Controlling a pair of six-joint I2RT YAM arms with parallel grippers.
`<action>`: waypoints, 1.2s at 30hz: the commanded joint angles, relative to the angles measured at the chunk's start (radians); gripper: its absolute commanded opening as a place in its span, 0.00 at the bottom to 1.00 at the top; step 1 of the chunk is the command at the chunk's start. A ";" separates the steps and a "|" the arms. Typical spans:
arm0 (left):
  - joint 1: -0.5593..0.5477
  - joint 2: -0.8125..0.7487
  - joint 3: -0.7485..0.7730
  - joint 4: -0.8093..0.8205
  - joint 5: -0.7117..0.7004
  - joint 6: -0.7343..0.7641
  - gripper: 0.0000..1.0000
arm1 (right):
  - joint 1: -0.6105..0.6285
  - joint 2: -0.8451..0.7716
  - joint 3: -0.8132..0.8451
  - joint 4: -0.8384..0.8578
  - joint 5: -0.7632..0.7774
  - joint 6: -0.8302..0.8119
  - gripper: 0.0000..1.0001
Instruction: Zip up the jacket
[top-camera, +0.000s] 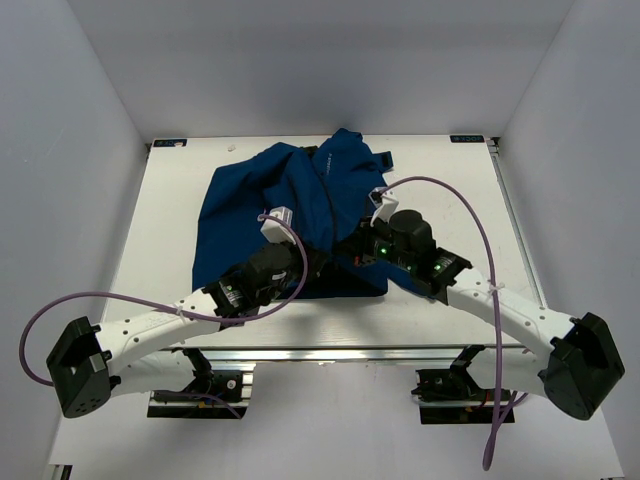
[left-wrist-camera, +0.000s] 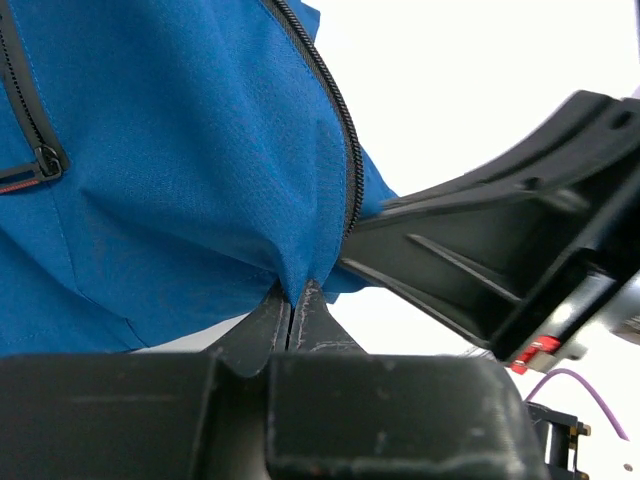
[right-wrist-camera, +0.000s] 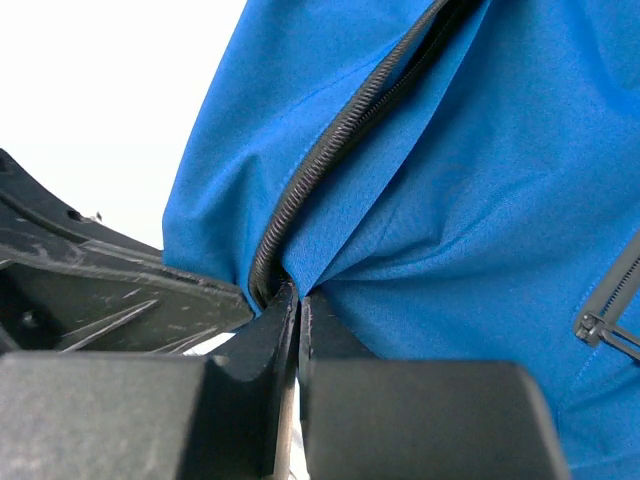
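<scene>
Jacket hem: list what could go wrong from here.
1. The left gripper and right gripper each pinch only a thin fold of the jacket near the zipper teeth; a pull may slip it free.
2. The grippers sit close, so they could collide.
3. The jacket lies bunched; pulling might drag it whole.

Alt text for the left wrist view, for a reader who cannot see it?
The left gripper is shut on the edge of the blue jacket, pinching fabric just beside its dark zipper. The right arm, black, sits close on the right.
</scene>
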 joint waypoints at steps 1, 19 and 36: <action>-0.006 -0.015 0.014 -0.022 0.010 0.000 0.00 | 0.007 -0.065 -0.006 0.061 0.077 0.043 0.00; -0.013 -0.004 0.012 0.004 0.092 -0.006 0.00 | 0.008 -0.034 0.051 0.158 0.175 0.095 0.00; -0.144 0.049 0.069 -0.236 -0.042 -0.071 0.00 | -0.070 -0.034 0.181 0.128 0.187 -0.009 0.00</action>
